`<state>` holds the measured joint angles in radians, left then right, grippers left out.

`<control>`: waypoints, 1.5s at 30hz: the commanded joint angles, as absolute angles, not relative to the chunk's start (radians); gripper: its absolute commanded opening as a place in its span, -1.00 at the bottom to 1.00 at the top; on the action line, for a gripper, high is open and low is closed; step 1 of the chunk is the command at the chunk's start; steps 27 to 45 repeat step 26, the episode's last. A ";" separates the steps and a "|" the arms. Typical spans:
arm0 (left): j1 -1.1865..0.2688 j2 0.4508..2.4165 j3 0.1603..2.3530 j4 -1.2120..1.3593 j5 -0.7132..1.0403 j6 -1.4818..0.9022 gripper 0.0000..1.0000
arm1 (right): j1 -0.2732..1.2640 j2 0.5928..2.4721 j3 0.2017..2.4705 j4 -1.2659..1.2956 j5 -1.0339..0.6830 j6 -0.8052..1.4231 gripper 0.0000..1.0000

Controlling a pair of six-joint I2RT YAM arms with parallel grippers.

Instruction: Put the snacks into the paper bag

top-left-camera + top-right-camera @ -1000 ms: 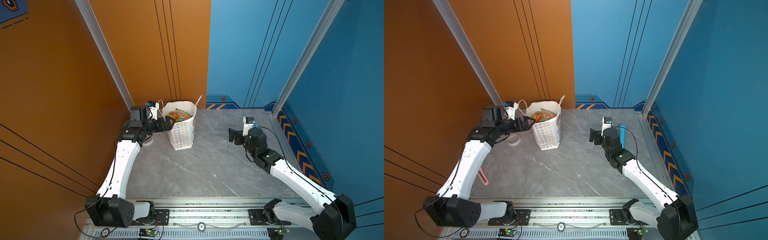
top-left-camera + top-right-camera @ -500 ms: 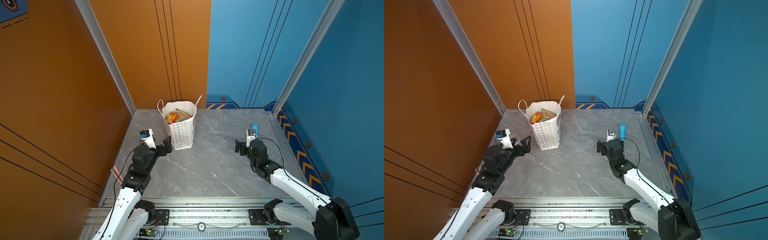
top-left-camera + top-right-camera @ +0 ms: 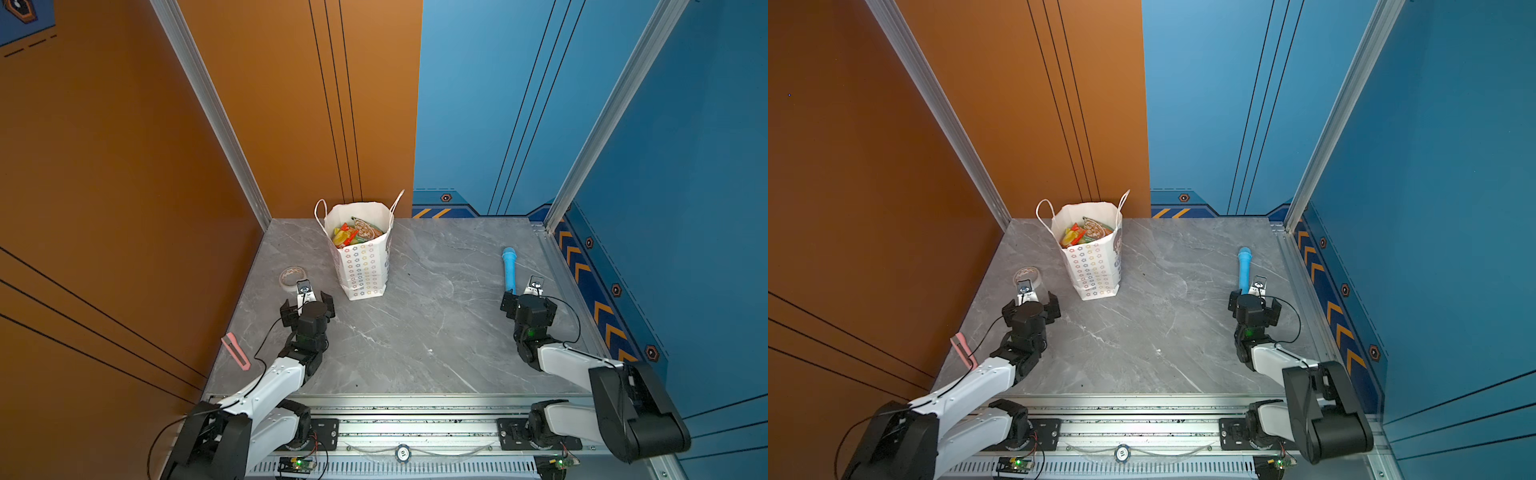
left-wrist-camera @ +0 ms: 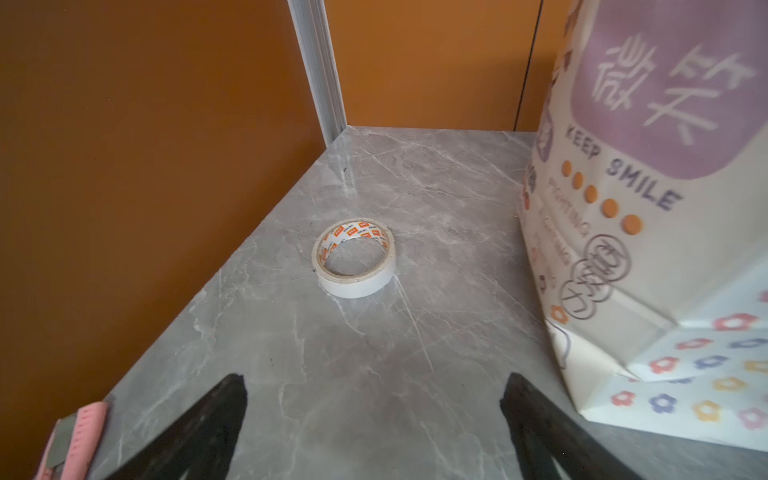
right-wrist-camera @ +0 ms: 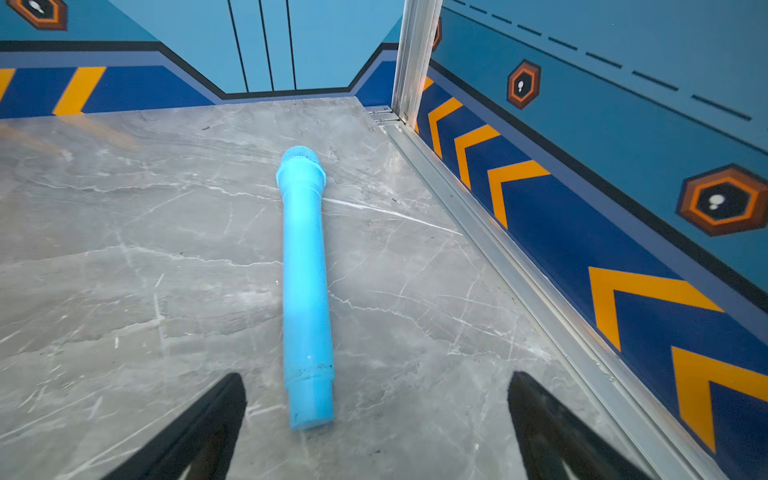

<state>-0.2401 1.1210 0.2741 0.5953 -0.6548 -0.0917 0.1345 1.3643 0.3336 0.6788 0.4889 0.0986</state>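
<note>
The white paper bag (image 3: 363, 266) (image 3: 1096, 266) stands upright at the back of the table, its flower-ring side facing the front. Several snacks (image 3: 353, 235) (image 3: 1081, 235), yellow, red and green packets, lie inside it below the rim. No snack shows on the table. My left gripper (image 3: 307, 307) (image 3: 1031, 306) is open and empty, low over the table in front and to the left of the bag. In the left wrist view the bag (image 4: 648, 249) is close beside the open gripper (image 4: 374, 399). My right gripper (image 3: 527, 305) (image 3: 1255, 305) (image 5: 376, 395) is open and empty at the right side.
A roll of tape (image 3: 293, 276) (image 4: 353, 262) lies just beyond my left gripper. A blue microphone-shaped stick (image 3: 508, 270) (image 5: 307, 282) lies just ahead of my right gripper, near the right rail. A pink utility knife (image 3: 235, 351) (image 4: 75, 440) lies by the left wall.
My left arm has drawn back from the bag's mouth to the table in front of it. My right arm has pulled back toward the front right. Both grippers stayed open.
</note>
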 commanded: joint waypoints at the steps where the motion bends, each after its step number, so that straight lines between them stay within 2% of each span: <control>1: -0.136 1.247 0.171 0.993 -0.547 -0.048 0.96 | 0.121 1.470 0.350 0.886 0.401 0.041 1.00; 4: -0.082 1.410 0.142 1.221 -0.484 -0.051 0.96 | 0.094 1.546 0.310 1.033 0.338 0.048 1.00; 7: -0.074 1.567 0.165 1.341 -0.344 -0.009 0.96 | 0.085 1.525 0.354 0.907 0.289 0.044 1.00; 9: -0.106 1.632 0.196 1.379 -0.366 0.035 0.96 | 0.071 1.542 0.361 0.922 0.263 0.050 1.00; 12: -0.117 1.564 0.235 1.195 -0.391 0.025 0.96 | 0.074 1.537 0.362 0.912 0.270 0.049 1.00; 18: -0.059 1.555 0.337 0.992 -0.331 -0.025 0.96 | 0.057 1.533 0.378 0.873 0.228 0.057 1.00; 45: -0.053 1.561 0.354 0.969 -0.322 -0.029 0.96 | 0.045 1.531 0.380 0.868 0.202 0.061 1.00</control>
